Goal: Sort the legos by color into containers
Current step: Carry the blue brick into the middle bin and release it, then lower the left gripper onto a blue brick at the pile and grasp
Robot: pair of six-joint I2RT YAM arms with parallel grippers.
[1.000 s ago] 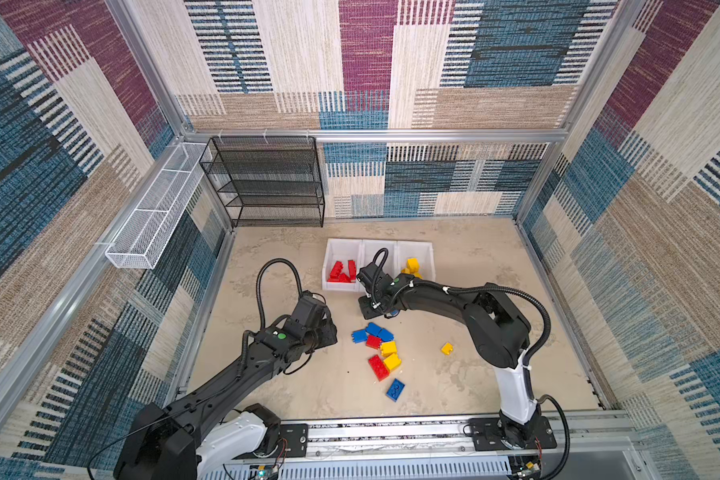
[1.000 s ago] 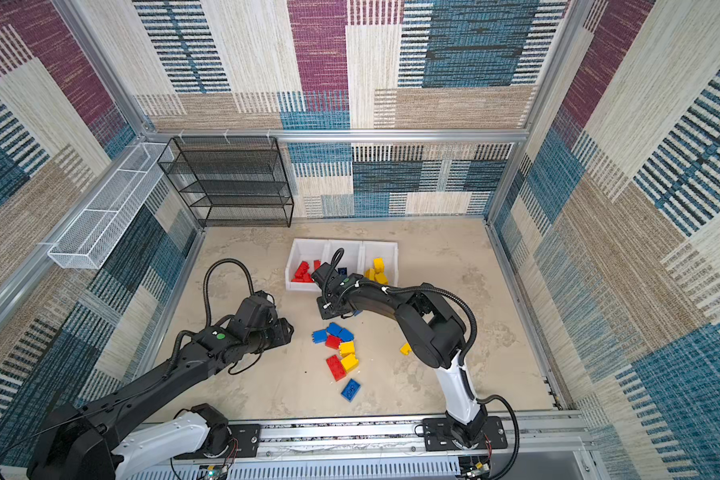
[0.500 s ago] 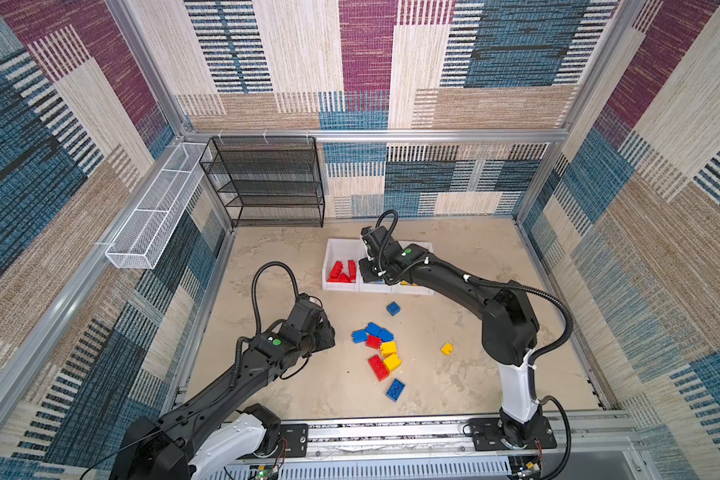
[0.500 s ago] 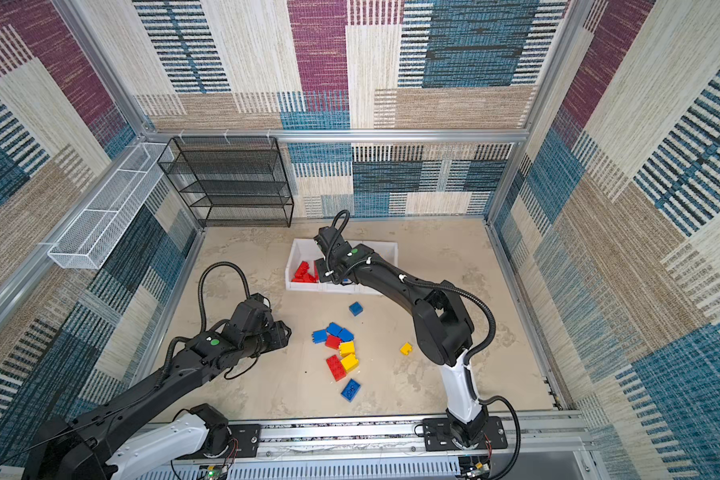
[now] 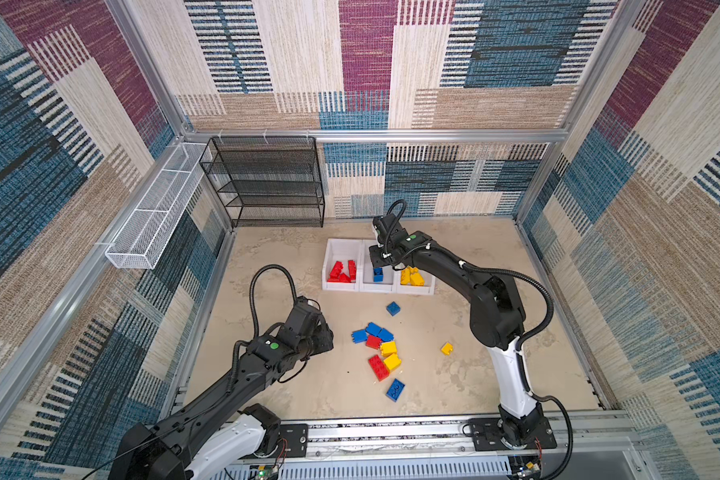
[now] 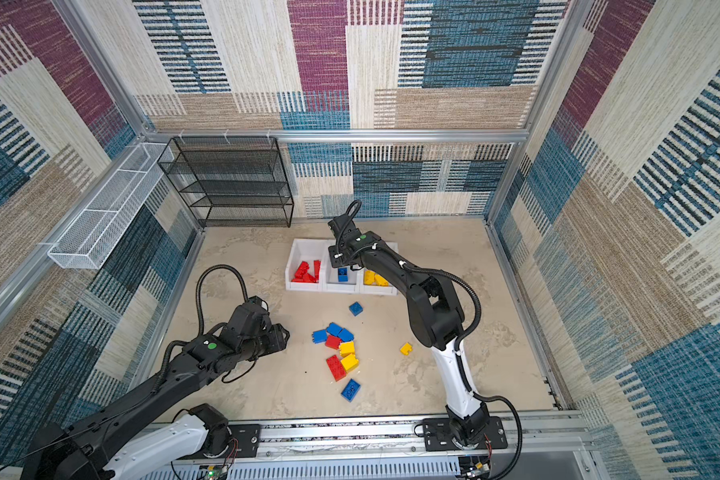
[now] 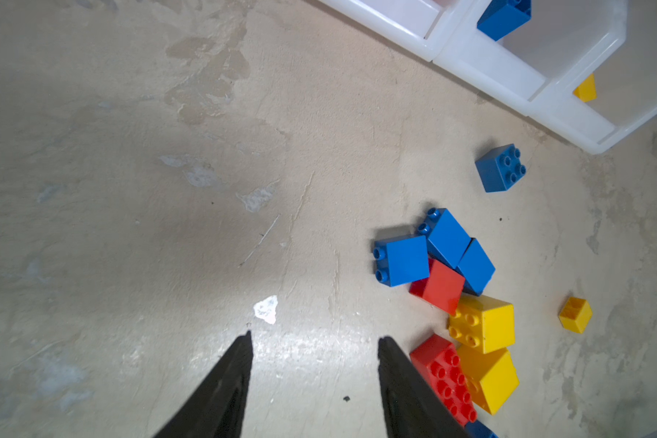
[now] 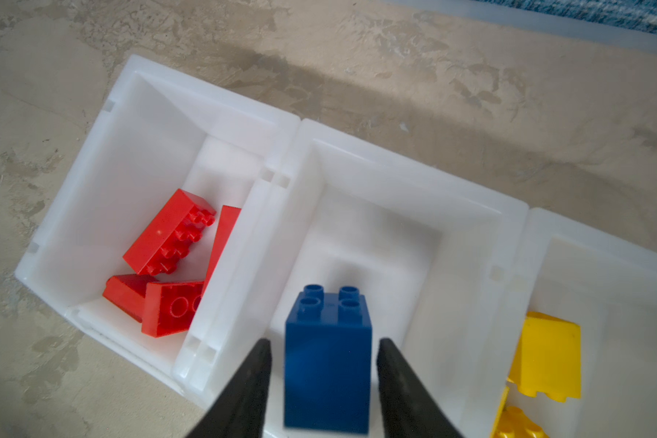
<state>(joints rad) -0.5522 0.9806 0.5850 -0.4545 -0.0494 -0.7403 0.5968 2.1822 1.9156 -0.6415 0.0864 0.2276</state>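
Row of three white bins (image 5: 416, 291): red bricks (image 5: 341, 271) lie in the bin left of the middle bin (image 8: 357, 170), yellow bricks (image 5: 411, 276) in the bin to its right. Right gripper (image 8: 323, 341) hangs over the middle bin, jaws parted, with a slim gap on each side of a blue square brick (image 8: 327, 364) inside that bin. Left gripper (image 7: 313, 335), jaws apart and empty, hovers in front of the left bin's left edge, beside the loose mixed bricks (image 7: 444, 284).

A robotics lab cell: aluminium frame (image 5: 375, 135), patterned wall panels (image 5: 350, 62), left arm (image 5: 233, 382) and right arm (image 5: 491, 316) bolted to a base rail (image 5: 391, 432).
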